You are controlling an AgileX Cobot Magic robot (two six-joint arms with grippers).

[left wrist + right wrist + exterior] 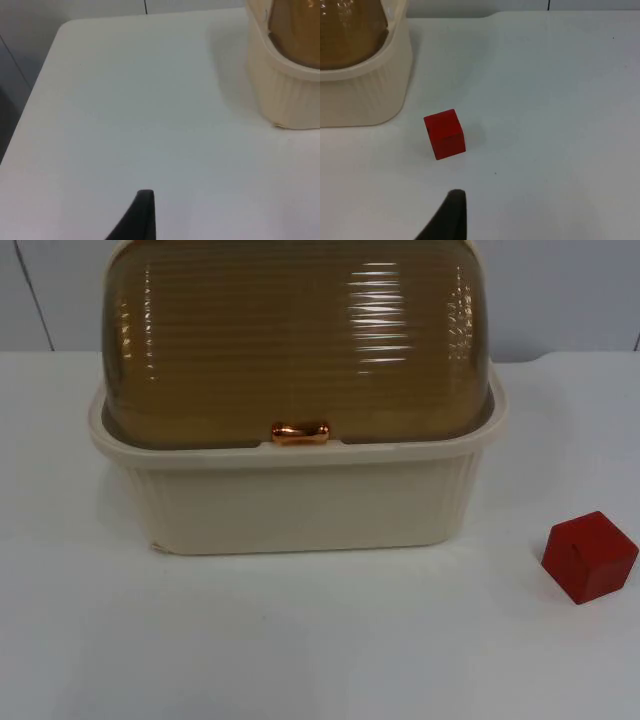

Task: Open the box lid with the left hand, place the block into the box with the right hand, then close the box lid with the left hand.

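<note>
A cream ribbed box (300, 500) stands at the middle of the table, its amber see-through lid (290, 340) down and shut, with a copper handle (300, 433) at the lid's front edge. A red block (589, 555) rests on the table to the right of the box, apart from it. My left gripper (142, 215) hovers over bare table left of the box (285, 95), some way from it. My right gripper (451, 212) hangs above the table just short of the red block (445, 134), with the box's right end (365, 95) beyond it.
The white table (320, 640) runs back to a grey partition wall (560, 290). The table's left edge and rounded corner (55, 40) lie near the left arm. Open surface spreads in front of the box and around the block.
</note>
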